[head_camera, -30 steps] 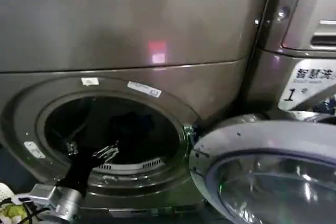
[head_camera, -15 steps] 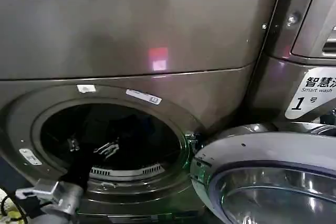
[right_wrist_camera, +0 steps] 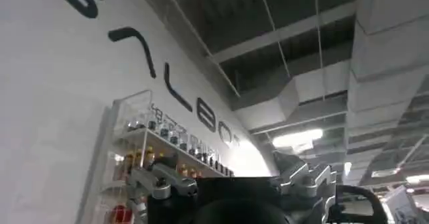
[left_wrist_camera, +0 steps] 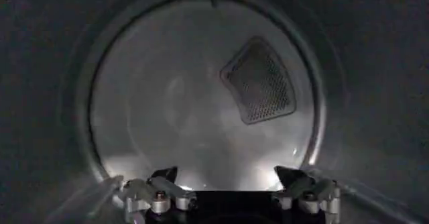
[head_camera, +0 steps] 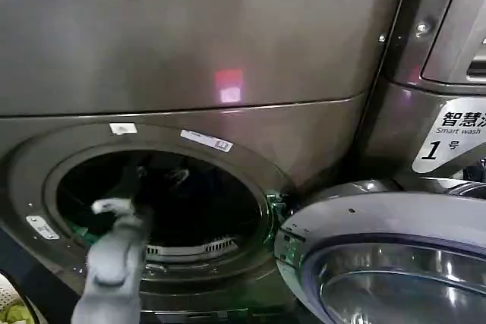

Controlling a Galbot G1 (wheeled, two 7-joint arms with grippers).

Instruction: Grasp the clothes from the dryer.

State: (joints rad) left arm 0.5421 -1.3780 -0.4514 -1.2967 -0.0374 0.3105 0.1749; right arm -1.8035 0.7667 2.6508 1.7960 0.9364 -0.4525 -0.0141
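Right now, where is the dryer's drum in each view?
Head view: dryer drum, lower left, dark round mouth.
Left wrist view: pale back wall, centre, beyond the open left tool.
Right wrist view: wall and ceiling.
Shared landmark: left tool inside the drum.

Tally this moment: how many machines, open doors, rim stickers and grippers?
Bronze-grey metal front-loading machines: 2
Open round glass-windowed door: 1
White stickers on porthole rim: 3
Grippers: 2, left gripper inside the steel drum, right gripper facing the ceiling
Total: 8

Left arm extended forward, left gripper open; right gripper open, pointing upward.
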